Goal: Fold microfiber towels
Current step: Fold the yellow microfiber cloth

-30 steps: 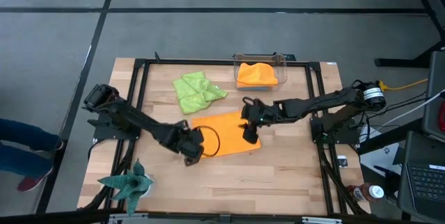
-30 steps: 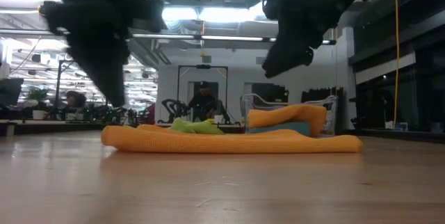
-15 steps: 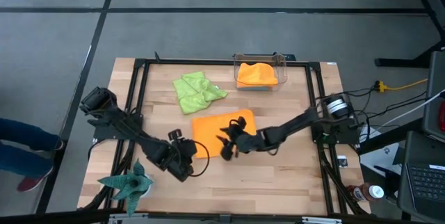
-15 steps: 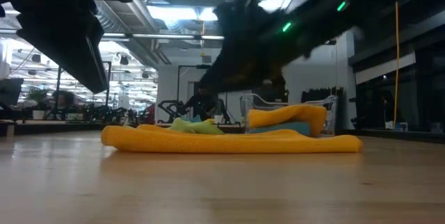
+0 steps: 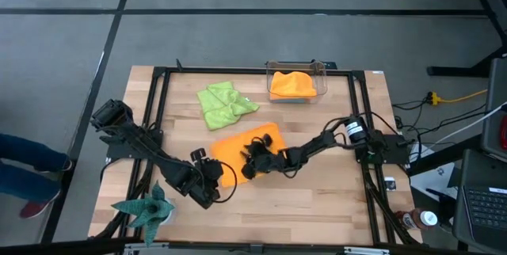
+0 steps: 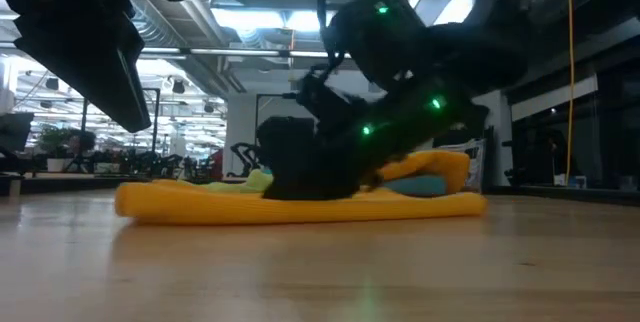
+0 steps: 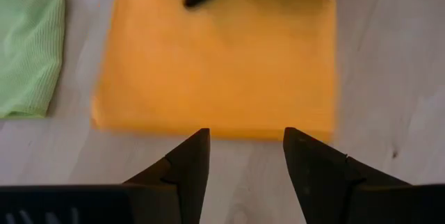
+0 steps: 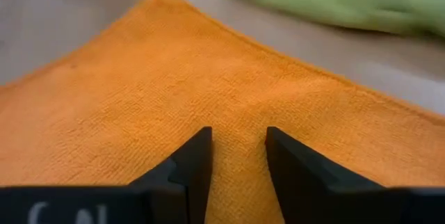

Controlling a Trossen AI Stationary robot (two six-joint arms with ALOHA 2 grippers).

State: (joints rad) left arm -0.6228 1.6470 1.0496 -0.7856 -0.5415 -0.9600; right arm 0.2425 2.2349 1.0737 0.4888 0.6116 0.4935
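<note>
A folded orange towel (image 5: 238, 142) lies flat on the table's middle; it also shows in the low view (image 6: 200, 205). My right gripper (image 5: 252, 162) is down on it, fingers closed on the cloth. My left gripper (image 5: 217, 174) is open and empty (image 7: 240, 151), just off the towel's near left edge (image 7: 208, 132). A lime green towel (image 5: 226, 103) lies crumpled behind. Another orange towel (image 5: 291, 83) lies in a clear bin (image 5: 295, 66), on top of a teal one (image 6: 425, 186). My right gripper pinches the top face of the orange towel (image 8: 139, 120), about its middle. The fingers come slanting down from the table's right side. The towel lies flat on the table under them.
A dark green star-shaped plant figure (image 5: 146, 206) stands at the near left corner. The clear bin stands at the far edge, right of the middle. A black frame (image 5: 158, 104) runs round the tabletop. Bare wood (image 5: 317, 199) lies near the front edge.
My right gripper has gone toward the table's left and near edge and down onto the orange towel, and the towel has slid a little toward the left. My left gripper has drawn back toward the near left, off the towel.
</note>
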